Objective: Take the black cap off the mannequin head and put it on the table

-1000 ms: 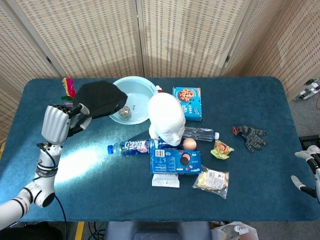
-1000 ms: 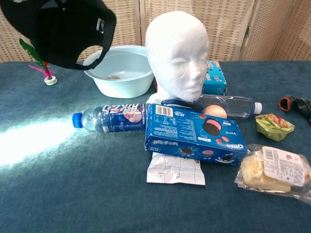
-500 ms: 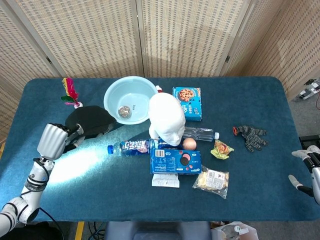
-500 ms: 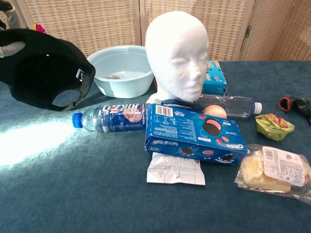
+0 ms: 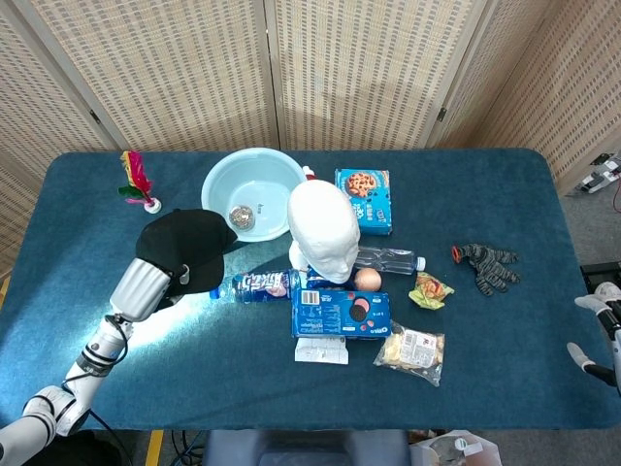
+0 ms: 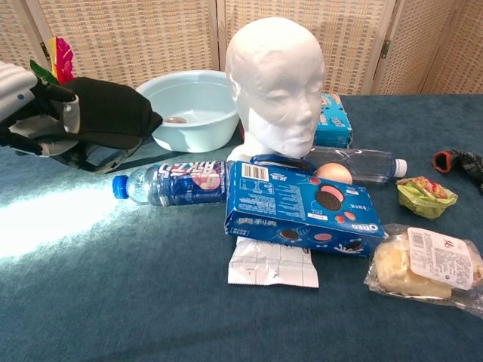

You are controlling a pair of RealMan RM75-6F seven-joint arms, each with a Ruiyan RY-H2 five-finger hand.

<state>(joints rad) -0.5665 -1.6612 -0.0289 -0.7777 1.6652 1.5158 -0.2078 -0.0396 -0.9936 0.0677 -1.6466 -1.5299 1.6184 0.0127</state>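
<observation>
Black cap (image 5: 184, 249) is off the mannequin head (image 5: 322, 233), low over the counter (image 5: 505, 194) by the basin (image 5: 254, 190).

My left hand (image 5: 144, 287) is clamped on its near edge, so the cap sits just ahead of my fingers, bill pointing toward the water bottle (image 5: 257, 284). Can't tell if it's touching down yet. My right hand (image 5: 604, 330) is way off at the far edge, fingers apart, holding nothing, so this one's all lefty.
</observation>
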